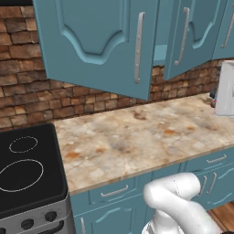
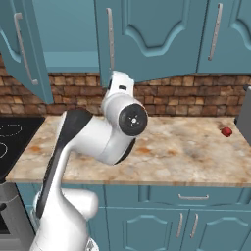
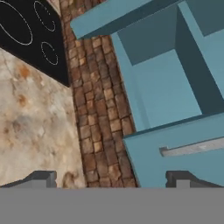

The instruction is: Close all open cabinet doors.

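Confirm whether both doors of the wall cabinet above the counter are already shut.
No: in the left base view the left door and the right door both stand swung out, the cabinet interior showing between them.

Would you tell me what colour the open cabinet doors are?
Teal blue, with silver bar handles; the cabinet doors show best in the left base view.

Both base views flank the counter (image 1: 137, 137); hand view looks closely at the backsplash.

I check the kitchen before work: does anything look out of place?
Yes. Two cabinet doors above the counter stand swung open, showing the bare cabinet interior. Nothing looks spilled or damaged.
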Tool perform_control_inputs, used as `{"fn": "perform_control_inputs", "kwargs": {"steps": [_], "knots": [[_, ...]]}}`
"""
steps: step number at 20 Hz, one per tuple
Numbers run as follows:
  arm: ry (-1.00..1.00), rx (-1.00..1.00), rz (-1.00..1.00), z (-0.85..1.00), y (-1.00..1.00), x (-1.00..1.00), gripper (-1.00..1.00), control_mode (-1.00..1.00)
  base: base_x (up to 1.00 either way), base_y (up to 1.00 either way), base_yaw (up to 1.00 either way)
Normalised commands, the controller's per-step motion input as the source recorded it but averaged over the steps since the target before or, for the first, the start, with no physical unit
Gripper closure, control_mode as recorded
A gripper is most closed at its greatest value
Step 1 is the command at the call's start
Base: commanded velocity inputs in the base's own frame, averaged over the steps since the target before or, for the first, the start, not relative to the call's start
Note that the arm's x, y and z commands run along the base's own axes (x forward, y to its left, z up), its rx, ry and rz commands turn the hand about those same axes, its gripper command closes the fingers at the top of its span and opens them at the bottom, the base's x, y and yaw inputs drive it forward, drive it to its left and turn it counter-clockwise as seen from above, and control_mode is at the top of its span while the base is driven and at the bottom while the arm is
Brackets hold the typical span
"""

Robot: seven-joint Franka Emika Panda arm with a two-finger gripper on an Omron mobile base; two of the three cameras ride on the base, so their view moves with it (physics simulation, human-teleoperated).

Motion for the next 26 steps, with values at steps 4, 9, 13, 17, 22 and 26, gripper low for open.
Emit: {"fn": "perform_control_inputs", "kwargs": {"steps": [4, 9, 13, 17, 22, 26], "knots": [[0.00, -0.01, 0.18, 0.00, 0.14, 0.81, -1.00, -1.00, 0.00, 0.00, 0.00], [0.00, -0.03, 0.05, 0.00, 0.31, 0.81, -1.00, -1.00, 0.00, 0.00, 0.00], [0.00, -0.04, 0.00, 0.00, 0.34, 0.84, -1.00, -1.00, 0.00, 0.00, 0.00], [0.00, -0.02, 0.00, 0.00, 0.25, 0.81, -1.00, -1.00, 0.00, 0.00, 0.00], [0.00, 0.00, 0.02, 0.00, 0.04, 0.76, -1.00, -1.00, 0.00, 0.00, 0.00], [0.00, 0.00, 0.07, 0.00, 0.00, 0.70, -1.00, -1.00, 0.00, 0.00, 0.00]]}}
